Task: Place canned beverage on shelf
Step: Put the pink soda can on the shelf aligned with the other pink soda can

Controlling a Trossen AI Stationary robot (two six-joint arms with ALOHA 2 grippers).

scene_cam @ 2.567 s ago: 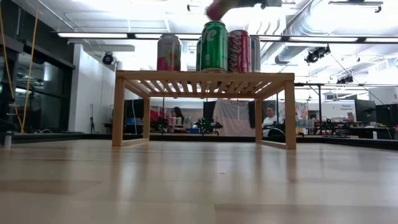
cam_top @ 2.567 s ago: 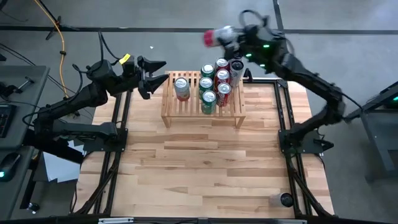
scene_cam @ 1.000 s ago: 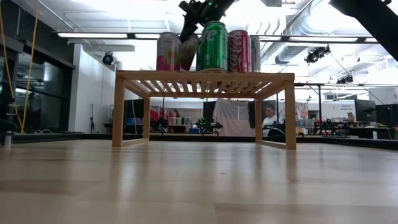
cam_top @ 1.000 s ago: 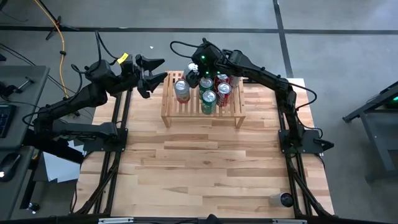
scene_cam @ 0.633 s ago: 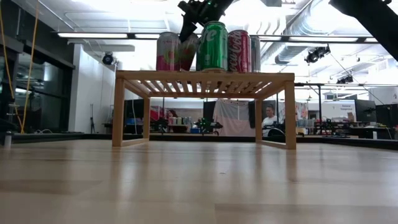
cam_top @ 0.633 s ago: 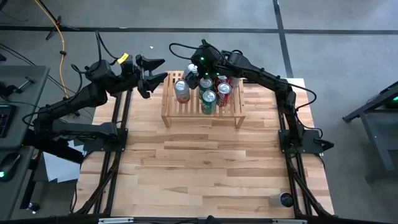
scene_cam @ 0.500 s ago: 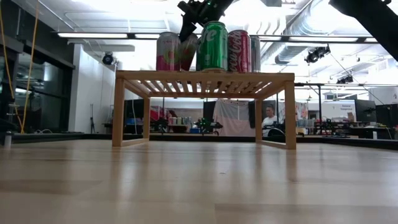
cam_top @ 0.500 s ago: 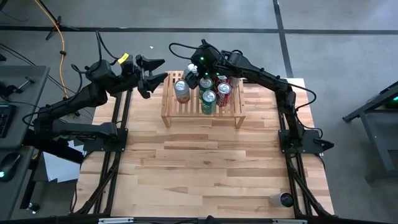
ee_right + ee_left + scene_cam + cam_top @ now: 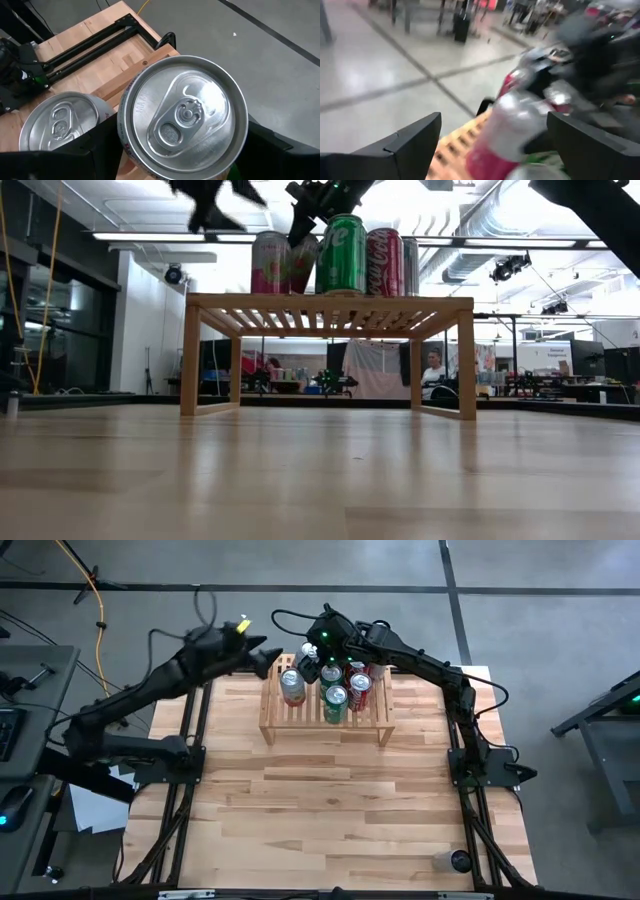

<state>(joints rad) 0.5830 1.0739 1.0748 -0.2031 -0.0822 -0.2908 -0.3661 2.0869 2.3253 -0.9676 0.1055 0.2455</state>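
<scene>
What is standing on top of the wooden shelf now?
The shelf carries upright cans: a pink one, a green one, a red cola one. The right gripper covers the can beneath it; cans behind are partly hidden.

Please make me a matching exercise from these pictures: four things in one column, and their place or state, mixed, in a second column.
Things
1. left gripper
2. right gripper
3. front green can
4. shelf

Places or states
A. upright at the shelf's front edge
B. closed around a tilted can
C. open, beside the shelf's corner
D. standing on the table, with cans on top

Pairs: 1-C, 2-B, 3-A, 4-D
</scene>
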